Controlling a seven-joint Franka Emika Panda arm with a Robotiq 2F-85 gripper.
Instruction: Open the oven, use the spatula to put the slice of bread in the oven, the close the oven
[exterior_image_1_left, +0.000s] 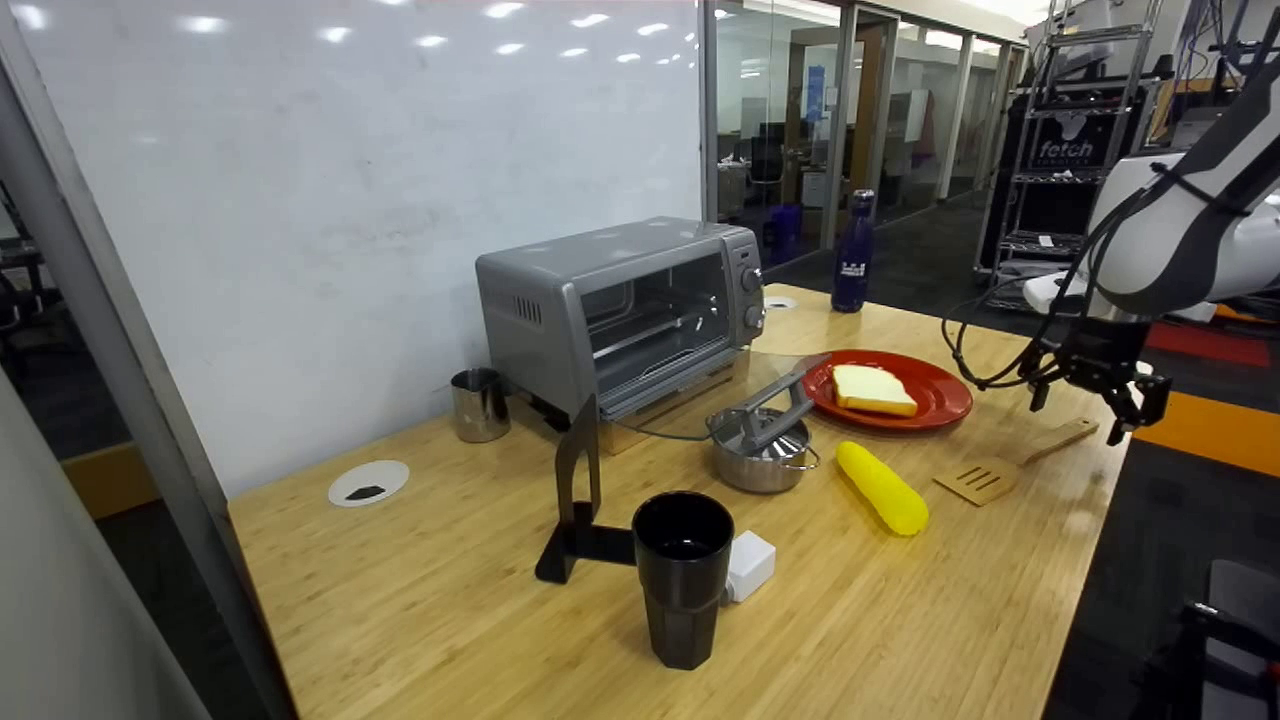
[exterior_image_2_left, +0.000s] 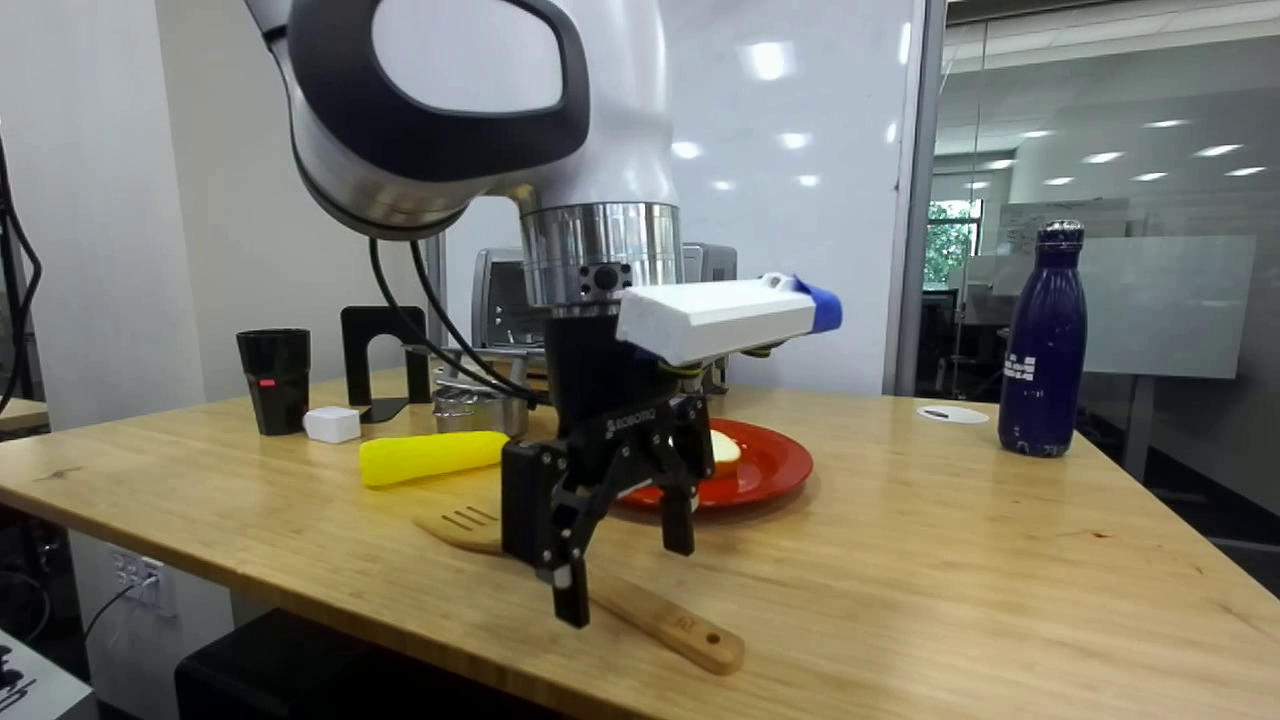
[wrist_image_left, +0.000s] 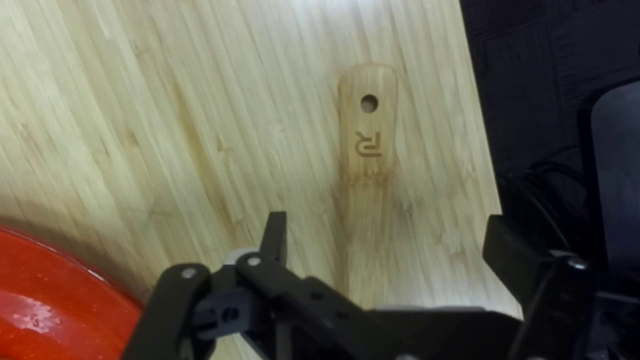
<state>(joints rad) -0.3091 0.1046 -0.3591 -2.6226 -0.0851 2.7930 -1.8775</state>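
Spread wide, the gripper (exterior_image_2_left: 625, 570) is pointing down above the spatula (exterior_image_1_left: 1000, 470) on the table (exterior_image_1_left: 480, 620). Bread (exterior_image_1_left: 872, 390) is lying on a red plate (exterior_image_1_left: 943, 396); a pot (exterior_image_1_left: 764, 472) is standing before the open oven (exterior_image_1_left: 560, 290).

Busy wooden surface (exterior_image_1_left: 450, 560) here! There's the spatula (exterior_image_1_left: 1006, 471) flat near the edge, red plate (exterior_image_1_left: 942, 393) close by, yellow thing (exterior_image_1_left: 882, 488) lying down, pot (exterior_image_1_left: 758, 474), white block (exterior_image_1_left: 752, 566) beside the black cup (exterior_image_1_left: 684, 585), black stand (exterior_image_1_left: 582, 515), steel cup (exterior_image_1_left: 480, 408) by the oven (exterior_image_1_left: 610, 250), blue bottle (exterior_image_1_left: 853, 258) standing upright!
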